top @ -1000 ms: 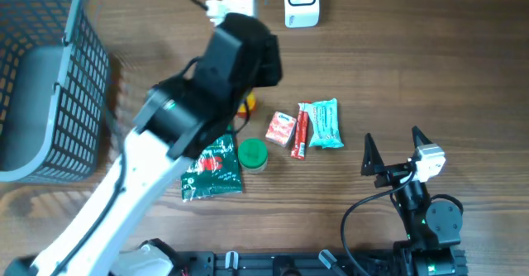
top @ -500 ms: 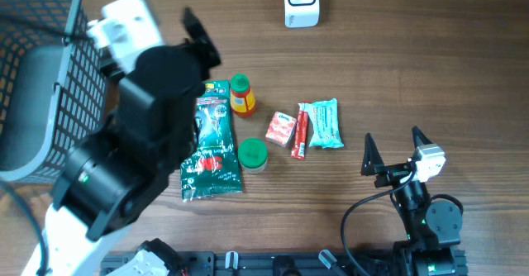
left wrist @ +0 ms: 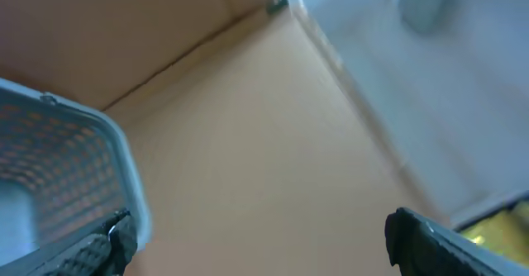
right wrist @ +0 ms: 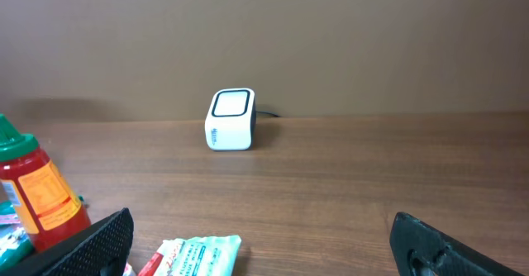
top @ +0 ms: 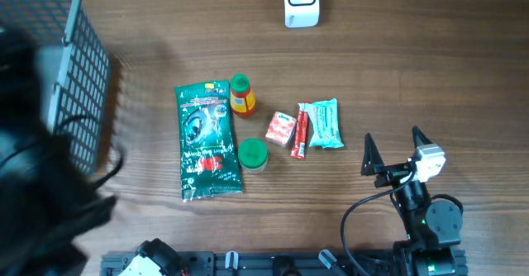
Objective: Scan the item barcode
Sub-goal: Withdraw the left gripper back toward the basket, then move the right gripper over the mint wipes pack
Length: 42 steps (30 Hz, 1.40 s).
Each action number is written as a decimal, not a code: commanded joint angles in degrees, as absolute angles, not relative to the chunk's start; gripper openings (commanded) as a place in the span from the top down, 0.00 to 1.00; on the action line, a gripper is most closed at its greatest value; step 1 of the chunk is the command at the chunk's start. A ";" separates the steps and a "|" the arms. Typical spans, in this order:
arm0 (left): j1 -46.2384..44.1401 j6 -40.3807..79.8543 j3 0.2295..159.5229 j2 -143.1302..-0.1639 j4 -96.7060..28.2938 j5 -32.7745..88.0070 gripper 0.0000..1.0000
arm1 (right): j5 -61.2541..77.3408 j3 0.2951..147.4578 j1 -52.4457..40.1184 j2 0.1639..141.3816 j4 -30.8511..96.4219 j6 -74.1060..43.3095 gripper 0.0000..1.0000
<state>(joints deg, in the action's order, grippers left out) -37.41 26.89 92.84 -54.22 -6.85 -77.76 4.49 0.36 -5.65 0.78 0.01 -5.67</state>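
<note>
One green pouch [top: 208, 140] | between left pincer [left wrist: 260, 230] and right pincer [top: 395, 148] | seemingly touching neither

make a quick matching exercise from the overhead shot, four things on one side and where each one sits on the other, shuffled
Things:
1. barcode scanner
2. grey basket
3. green packet
4. right hand

Places or states:
a. far left of the overhead view
b. lower right, open and holding nothing
c. top centre
d. lying flat, just left of centre

Pairs: 1-c, 2-a, 3-d, 4-b
</note>
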 commanded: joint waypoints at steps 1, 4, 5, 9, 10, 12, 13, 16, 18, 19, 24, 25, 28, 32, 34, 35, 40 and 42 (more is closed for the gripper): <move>-37.10 21.28 93.12 -51.83 0.19 -80.20 0.00 | 3.86 0.30 -5.78 0.27 -0.16 -3.09 0.01; -37.10 9.21 93.12 -51.13 8.16 -79.37 0.00 | 0.45 0.30 -5.78 0.27 -0.32 3.07 0.00; -37.10 4.27 93.12 -51.09 10.48 -77.89 0.00 | 0.47 0.32 -5.78 0.27 -0.34 3.44 0.00; -37.10 -10.02 93.12 -51.09 13.13 -68.82 0.00 | 0.45 0.32 -5.78 0.27 -0.34 3.44 0.00; -37.10 -13.41 93.12 -51.09 13.10 -66.98 0.00 | 0.27 0.32 -5.78 0.27 -0.34 4.45 0.00; -37.10 -17.61 93.12 -51.11 12.88 -66.92 0.00 | 0.27 0.32 -5.78 0.27 -0.49 4.47 0.00; -37.10 -19.88 93.12 -51.11 11.86 -66.94 0.00 | 1.06 0.32 -5.78 0.27 -0.32 4.05 0.00; -36.84 -23.59 93.06 -50.96 7.40 -65.32 0.00 | 7.73 0.30 -5.78 0.27 -0.43 -3.99 0.00; -36.73 -23.59 93.06 -50.94 5.72 -63.61 0.00 | 12.58 0.32 -5.78 0.27 -0.95 -18.46 0.00; -36.73 -23.59 93.01 -50.94 5.17 -63.44 0.00 | 13.85 0.32 -5.78 0.27 -0.99 -23.64 0.00; -36.73 -23.57 92.84 -50.30 1.04 -61.56 0.00 | 21.41 0.32 -5.78 0.27 -1.65 -45.47 0.00; -36.73 -23.51 92.66 -49.69 -0.51 -60.40 0.00 | 22.55 0.32 -5.78 0.27 -1.69 -48.27 0.00; -35.79 -20.27 90.35 -45.63 -5.76 -56.03 0.00 | 25.21 0.32 -5.78 0.27 -1.85 -60.73 0.00; -31.51 -14.13 86.54 -39.51 -10.11 -51.40 0.00 | 26.28 0.32 -5.78 0.27 -2.07 -69.71 0.00; -29.43 -12.51 84.88 -37.01 -11.35 -49.04 0.00 | 28.45 0.32 -5.78 0.27 -2.39 -64.01 0.00; -28.51 -12.40 84.16 -36.03 -11.86 -47.68 0.00 | 30.65 0.32 -5.78 0.27 -2.44 -60.64 0.00; -22.46 -6.79 80.14 -31.44 -12.27 -43.55 0.00 | 35.16 0.45 -5.78 1.41 -1.93 -56.93 0.00; -19.11 -3.36 78.43 -28.84 -13.41 -40.23 0.00 | 34.96 1.30 -5.78 2.81 -1.15 -55.18 0.01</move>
